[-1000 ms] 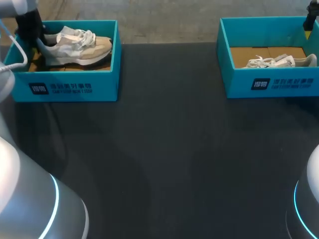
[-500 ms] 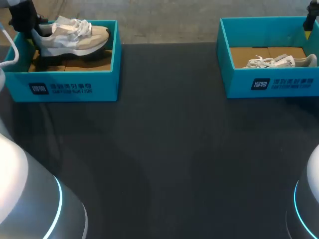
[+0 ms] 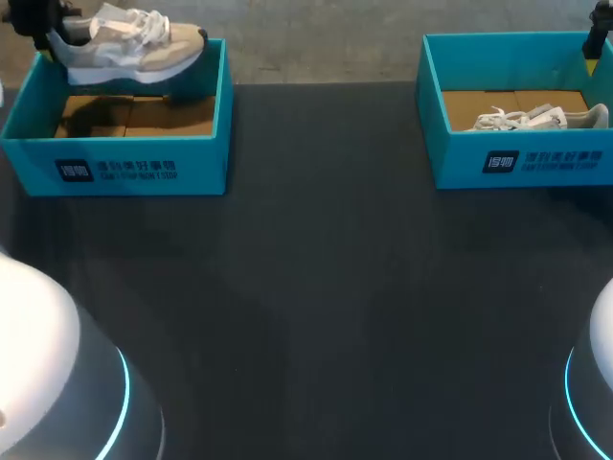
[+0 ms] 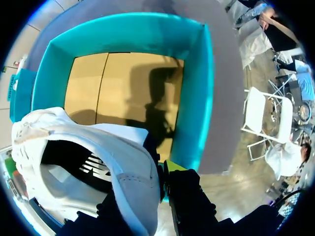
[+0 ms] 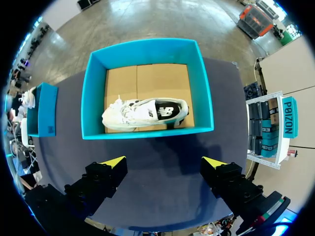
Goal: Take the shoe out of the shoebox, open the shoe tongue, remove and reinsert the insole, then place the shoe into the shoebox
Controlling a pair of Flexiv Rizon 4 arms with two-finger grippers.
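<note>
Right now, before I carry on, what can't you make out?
The left gripper: cropped by the head view's top edge; in the left wrist view the held shoe covers one fingertip.
The insole: front part hidden inside the shoe, left wrist view.
The right gripper: only a sliver at the head view's corner.

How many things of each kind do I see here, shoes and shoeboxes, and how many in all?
Shoes: 2 (held shoe lifted above the left box, lying shoe in the right box)
Shoeboxes: 2 (left shoebox, right shoebox)
Total: 4
</note>
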